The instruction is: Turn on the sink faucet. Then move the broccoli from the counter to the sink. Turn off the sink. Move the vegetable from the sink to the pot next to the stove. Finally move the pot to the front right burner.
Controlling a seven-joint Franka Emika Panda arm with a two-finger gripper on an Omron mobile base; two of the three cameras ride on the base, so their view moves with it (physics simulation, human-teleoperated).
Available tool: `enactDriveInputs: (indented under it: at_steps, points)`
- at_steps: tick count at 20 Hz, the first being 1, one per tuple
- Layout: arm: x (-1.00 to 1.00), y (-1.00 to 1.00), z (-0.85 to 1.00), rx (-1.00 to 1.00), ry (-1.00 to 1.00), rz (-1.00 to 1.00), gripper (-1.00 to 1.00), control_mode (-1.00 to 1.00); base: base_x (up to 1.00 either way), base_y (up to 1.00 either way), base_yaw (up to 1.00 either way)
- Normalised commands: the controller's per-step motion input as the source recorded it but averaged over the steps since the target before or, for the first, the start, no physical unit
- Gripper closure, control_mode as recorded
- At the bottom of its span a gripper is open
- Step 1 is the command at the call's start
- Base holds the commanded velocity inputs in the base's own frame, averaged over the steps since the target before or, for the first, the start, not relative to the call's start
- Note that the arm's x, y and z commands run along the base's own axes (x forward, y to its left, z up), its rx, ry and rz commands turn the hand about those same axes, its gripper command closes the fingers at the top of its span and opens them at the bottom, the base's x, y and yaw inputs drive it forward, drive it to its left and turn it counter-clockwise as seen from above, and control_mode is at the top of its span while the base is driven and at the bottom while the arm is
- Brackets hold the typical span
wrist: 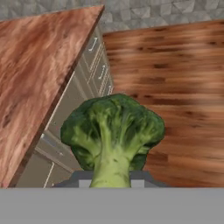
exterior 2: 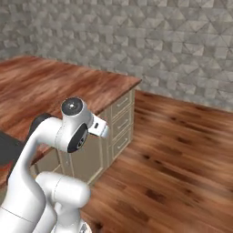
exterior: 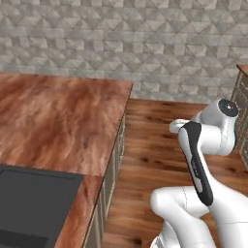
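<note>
Hand view is showing the gripper (wrist: 111, 183) clamping the broccoli (wrist: 113, 131) by its pale stem, head facing outward, hanging off the counter (wrist: 33, 74) edge, above the beige cabinet drawers (wrist: 97, 65) and wood floor (wrist: 175, 78).

Kitchen: wood-grain counter (exterior: 58, 121), beige drawer cabinets (exterior 2: 119, 123), black sink (exterior: 34, 203), stone-tiled wall (exterior: 145, 43)
</note>
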Motion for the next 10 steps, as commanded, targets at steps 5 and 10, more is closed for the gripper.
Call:
enactDriveInputs:
  at_steps: [5, 10]
  points:
    - [0.0, 0.0, 0.0, 0.0, 0.0, 0.0, 1.0, 1.0, 0.0, -0.37, -0.5]
    - [0.0, 0.0, 0.0, 0.0, 0.0, 0.0, 1.0, 1.0, 0.0, -0.29, -0.48]
